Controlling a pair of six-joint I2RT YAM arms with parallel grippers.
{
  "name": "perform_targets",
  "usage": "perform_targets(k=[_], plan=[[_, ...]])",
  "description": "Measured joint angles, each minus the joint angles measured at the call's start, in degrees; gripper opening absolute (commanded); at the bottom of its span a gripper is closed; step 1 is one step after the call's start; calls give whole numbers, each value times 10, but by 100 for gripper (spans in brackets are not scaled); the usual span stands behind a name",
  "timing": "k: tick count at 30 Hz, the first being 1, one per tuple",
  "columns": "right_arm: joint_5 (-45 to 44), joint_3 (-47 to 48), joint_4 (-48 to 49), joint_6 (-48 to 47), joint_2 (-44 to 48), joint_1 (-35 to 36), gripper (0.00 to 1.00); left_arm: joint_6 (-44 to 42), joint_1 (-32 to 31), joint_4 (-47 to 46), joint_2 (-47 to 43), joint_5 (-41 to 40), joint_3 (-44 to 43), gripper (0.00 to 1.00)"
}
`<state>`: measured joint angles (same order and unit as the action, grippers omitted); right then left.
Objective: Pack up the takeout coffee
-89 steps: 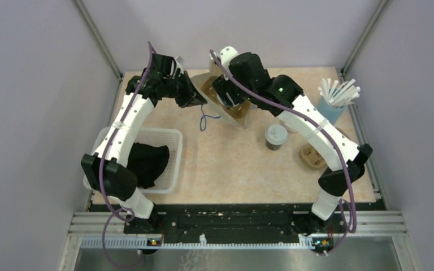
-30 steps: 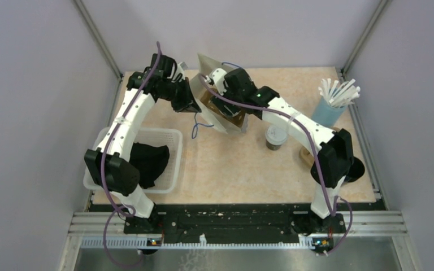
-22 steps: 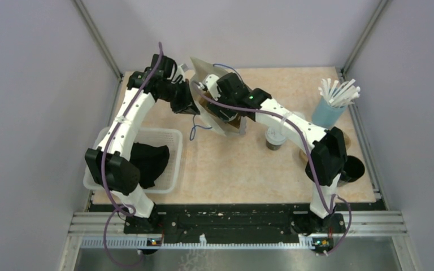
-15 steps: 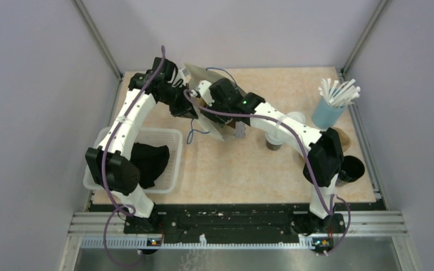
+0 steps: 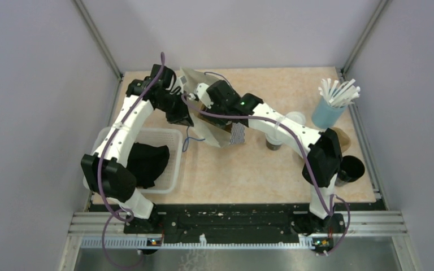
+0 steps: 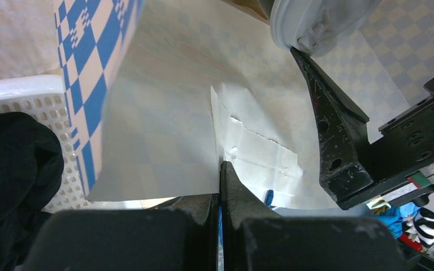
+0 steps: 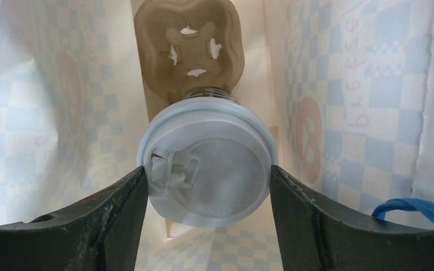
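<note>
The right jaws stand wide, clamped on the pale lid of one takeout cup [image 7: 206, 169]. It hangs inside the paper bag [image 7: 361, 84], near the brown pulp carrier [image 7: 189, 45] at the bag's bottom. The left jaws are pressed fully together on the bag's torn edge, holding its mouth open at the far side of the table [image 5: 248, 169], left of centre. The second cup [image 5: 272, 143] stands right of the bag, partly hidden under the right arm.

The grip looks to be on the lid alone, so the lid could pop off and spill. The cup could also miss a carrier well and tip. A tug could rip the pinched paper.

The held cup's long axis runs down the bag, lid toward the mouth, base toward the carrier.
</note>
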<state>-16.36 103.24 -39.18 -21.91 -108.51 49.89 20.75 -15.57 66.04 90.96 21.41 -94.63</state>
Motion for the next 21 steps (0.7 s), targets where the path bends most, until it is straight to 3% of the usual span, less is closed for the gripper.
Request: perform_targets(k=[21], plan=[[-29, -2, -29, -10, -11, 11, 31, -10, 0, 2, -16, -18, 21, 0]])
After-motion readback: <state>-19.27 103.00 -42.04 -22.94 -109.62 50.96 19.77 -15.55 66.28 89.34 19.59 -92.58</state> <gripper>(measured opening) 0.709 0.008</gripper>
